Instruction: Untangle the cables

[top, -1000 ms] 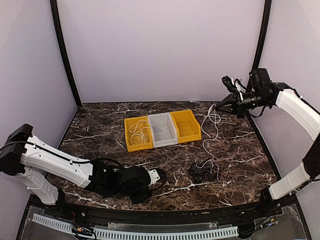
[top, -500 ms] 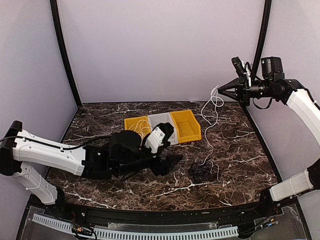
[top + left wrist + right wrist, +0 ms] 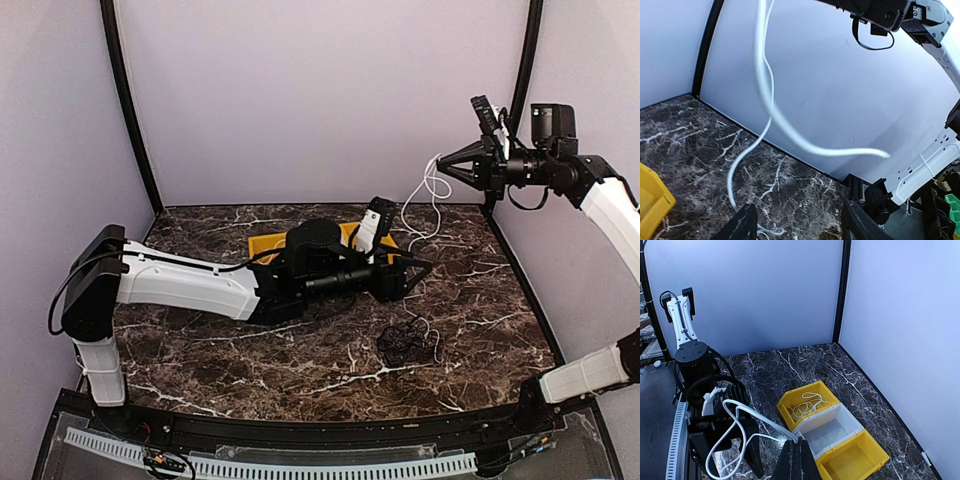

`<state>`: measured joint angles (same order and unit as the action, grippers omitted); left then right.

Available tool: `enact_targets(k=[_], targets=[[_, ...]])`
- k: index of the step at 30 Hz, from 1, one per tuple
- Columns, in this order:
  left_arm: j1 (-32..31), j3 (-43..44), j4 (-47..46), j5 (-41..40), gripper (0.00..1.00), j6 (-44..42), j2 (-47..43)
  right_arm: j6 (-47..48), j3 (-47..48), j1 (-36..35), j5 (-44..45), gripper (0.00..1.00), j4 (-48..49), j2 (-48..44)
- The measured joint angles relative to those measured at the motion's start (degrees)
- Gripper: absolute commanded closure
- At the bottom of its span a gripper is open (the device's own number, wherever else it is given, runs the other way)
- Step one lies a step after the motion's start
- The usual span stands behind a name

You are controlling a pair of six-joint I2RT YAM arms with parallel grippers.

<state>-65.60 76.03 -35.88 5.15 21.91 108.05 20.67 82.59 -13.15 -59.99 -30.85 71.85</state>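
My right gripper [image 3: 443, 166], raised high, was clenched on the hanging white cable [image 3: 427, 197], which ran down toward a dark tangle [image 3: 405, 343] on the table. My left gripper [image 3: 420, 272] gaped beside it. One coiled white cable [image 3: 806, 404] lay in a yellow bin [image 3: 784, 414]. I judged most untangling undone.

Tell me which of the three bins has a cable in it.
The yellow bin at the row's left end: a coiled white cable lies inside it. The grey middle bin and the other yellow bin look empty.
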Motion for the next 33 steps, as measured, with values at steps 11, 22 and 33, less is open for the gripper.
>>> enact_targets(k=[11,22,33], targets=[[-0.1,3.1,-0.2,4.5,0.80,7.3,6.3,-0.4,0.0,-0.1,0.0,1.00,0.5,-0.4],[0.2,-7.7,-6.2,12.5,0.47,8.3,2.1,-0.4,0.0,-0.1,0.7,1.00,0.5,-0.9],[1.9,-5.9,-6.1,10.1,0.44,10.4,1.9,-0.4,-0.2,-0.2,1.1,1.00,0.5,-1.1]])
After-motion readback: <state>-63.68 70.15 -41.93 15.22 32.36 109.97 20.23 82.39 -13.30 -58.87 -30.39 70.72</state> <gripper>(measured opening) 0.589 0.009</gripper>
